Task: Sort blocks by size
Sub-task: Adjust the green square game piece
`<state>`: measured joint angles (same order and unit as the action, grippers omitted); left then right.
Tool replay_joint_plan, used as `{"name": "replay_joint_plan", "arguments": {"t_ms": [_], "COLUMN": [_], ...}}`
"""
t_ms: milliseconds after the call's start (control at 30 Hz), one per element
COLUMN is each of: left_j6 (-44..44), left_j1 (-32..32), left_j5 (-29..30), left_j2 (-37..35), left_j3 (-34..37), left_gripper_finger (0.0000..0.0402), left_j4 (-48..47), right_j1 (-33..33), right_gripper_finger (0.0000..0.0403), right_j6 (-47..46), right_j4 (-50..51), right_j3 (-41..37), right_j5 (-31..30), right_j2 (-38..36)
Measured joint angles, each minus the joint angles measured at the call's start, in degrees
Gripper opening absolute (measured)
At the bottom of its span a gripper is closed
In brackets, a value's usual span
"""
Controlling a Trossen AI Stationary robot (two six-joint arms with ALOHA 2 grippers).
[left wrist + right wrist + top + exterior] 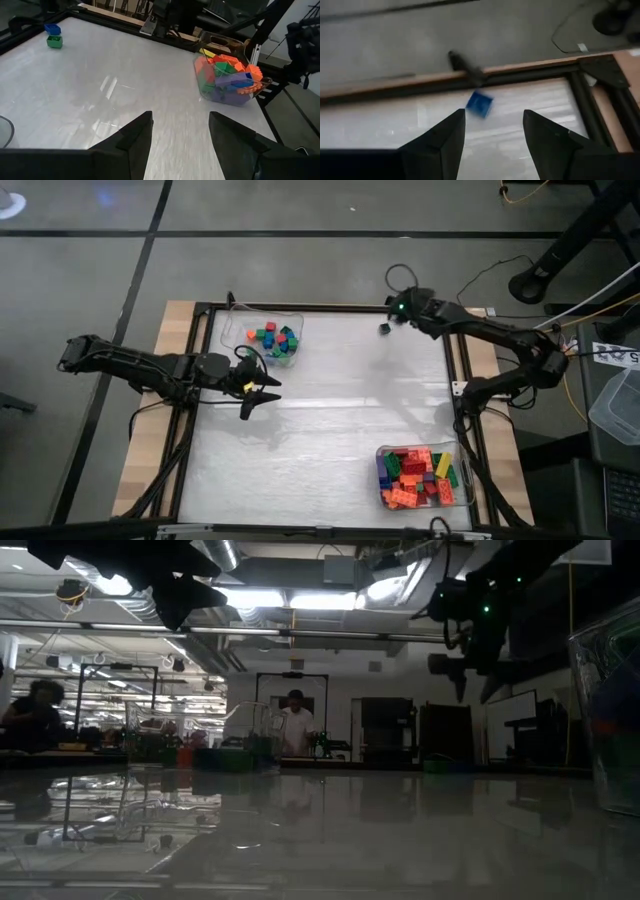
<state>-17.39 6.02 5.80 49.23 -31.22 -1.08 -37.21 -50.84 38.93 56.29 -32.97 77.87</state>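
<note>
hovering spread and empty, the right claw (492, 131) lines up over a blue block (479, 104) to pick it; left claw (180, 131) spread, waiting.

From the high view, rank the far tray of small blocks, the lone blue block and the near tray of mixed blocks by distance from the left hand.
Left hand, open:
1. Far tray, just beyond it.
2. Lone blue block, far edge, by the right hand.
3. Near tray, the robot's right-hand near corner.

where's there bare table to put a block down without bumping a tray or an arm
The white table's middle and near-left are bare, bordered by the open left gripper and the clear tray of larger mixed bricks. Crowded spots: the far-left clear tray of small cubes, and the far-right edge, where the open right gripper hangs by a small blue block.
</note>
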Motion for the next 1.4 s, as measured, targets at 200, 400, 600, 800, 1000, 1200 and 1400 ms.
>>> {"name": "replay_joint_plan", "arguments": {"t_ms": [200,400,600,800,1000,1200,1400], "left_j6": [-0.07,1.51,1.37,1.36,1.33,1.04,0.89], "left_j1": [0.00,0.00,0.00,0.00,0.00,0.00,0.00], "left_j5": [0.00,0.00,-0.02,-0.01,0.00,-0.01,-0.02], "left_j2": [0.00,0.00,0.00,0.00,0.00,0.00,0.00], "left_j3": [0.00,0.00,0.00,0.00,0.00,0.00,-0.02], "left_gripper_finger": [0.0182,0.0182,0.0182,0.0182,0.0182,0.0182,0.0182], "left_j4": [0.02,0.04,0.04,0.04,0.02,-0.04,-1.01], "right_j1": [-5.59,-5.55,-5.58,-5.58,-5.72,-6.47,-5.52], "right_gripper_finger": [0.0198,0.0198,0.0198,0.0198,0.0198,0.0198,0.0198], "right_j6": [-1.44,-1.43,-2.29,-3.09,-2.94,-2.55,-2.43], "right_j4": [-2.20,-2.95,-3.85,-8.93,-11.32,-11.44,-11.02], "right_j3": [0.02,0.02,0.02,0.02,1.85,4.85,5.68], "right_j5": [3.27,5.57,7.72,9.69,10.17,11.89,16.10], "right_j2": [2.34,9.91,15.47,19.78,22.94,26.12,30.11]}}
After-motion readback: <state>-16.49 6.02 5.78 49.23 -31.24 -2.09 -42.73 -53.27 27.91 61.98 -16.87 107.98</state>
